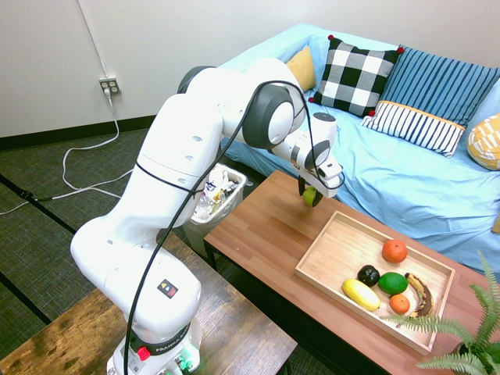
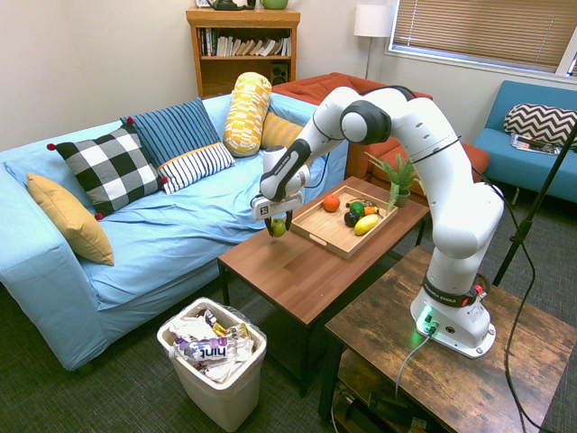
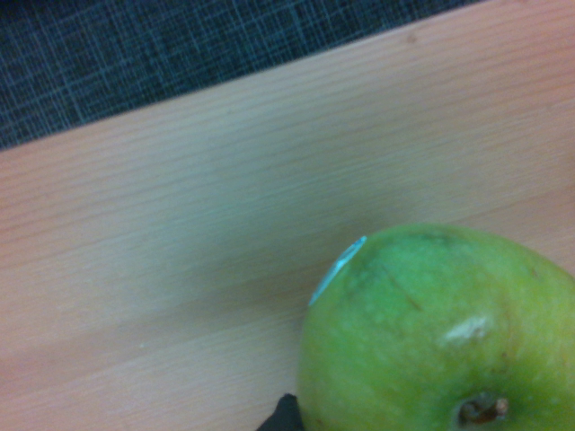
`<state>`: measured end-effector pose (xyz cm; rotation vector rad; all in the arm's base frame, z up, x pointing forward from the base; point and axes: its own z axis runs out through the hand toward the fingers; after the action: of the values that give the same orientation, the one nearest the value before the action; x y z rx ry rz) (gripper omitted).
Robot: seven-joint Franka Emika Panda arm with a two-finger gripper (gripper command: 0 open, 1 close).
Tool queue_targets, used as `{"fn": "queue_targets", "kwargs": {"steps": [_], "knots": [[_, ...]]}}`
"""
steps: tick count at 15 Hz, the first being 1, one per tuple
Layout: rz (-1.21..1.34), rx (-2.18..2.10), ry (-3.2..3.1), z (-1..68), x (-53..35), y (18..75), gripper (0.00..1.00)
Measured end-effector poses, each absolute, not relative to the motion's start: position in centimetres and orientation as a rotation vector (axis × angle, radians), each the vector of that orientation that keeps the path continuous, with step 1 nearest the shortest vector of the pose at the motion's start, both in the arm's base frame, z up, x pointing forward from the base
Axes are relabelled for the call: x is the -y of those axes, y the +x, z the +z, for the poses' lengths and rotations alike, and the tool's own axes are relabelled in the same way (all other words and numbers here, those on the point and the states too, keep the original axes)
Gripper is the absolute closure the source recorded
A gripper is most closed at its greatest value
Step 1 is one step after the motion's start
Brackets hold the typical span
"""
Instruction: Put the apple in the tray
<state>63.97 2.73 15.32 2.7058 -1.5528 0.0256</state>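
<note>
- Carrying the apple (image 1: 311, 196) clear of the coffee table (image 1: 258, 234), the gripper (image 1: 310, 194) is clamped on the fruit in the first exterior view. The apple hangs in the air just off the far-left corner of the tray (image 1: 332, 262). By the look of it the pick-up is done — the move over the tray and the release are left.
- In the second exterior view the gripper (image 2: 276, 225) pinches the apple (image 2: 278, 227) above the table (image 2: 306, 271), beside the tray (image 2: 317, 228) on the sofa side and not yet over it. Two oranges, a dark green fruit, a yellow fruit and a banana already fill the tray's far end; the end nearest the apple looks bare, so that is probably the easiest spot to set it.
- The wrist view shows the apple (image 3: 440, 332) close up against the table's wood grain (image 3: 180, 269). Its stem end faces the camera, so the core axis runs roughly towards the wrist — being round, it has no real long axis. A small pale sticker sits on its skin.
</note>
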Motion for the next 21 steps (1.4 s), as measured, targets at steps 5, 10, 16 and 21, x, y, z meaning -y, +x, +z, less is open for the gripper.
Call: {"fn": "queue_targets", "kwargs": {"steps": [5,10,16,21], "knots": [[0.114,1.666,2.620,18.5,3.4,62.0,1.00],[0.132,1.865,2.477,17.6,11.3,58.8,1.00],[0.062,1.977,2.409,15.3,17.1,55.6,1.00],[0.026,1.995,2.419,14.0,18.2,54.9,0.00]]}}
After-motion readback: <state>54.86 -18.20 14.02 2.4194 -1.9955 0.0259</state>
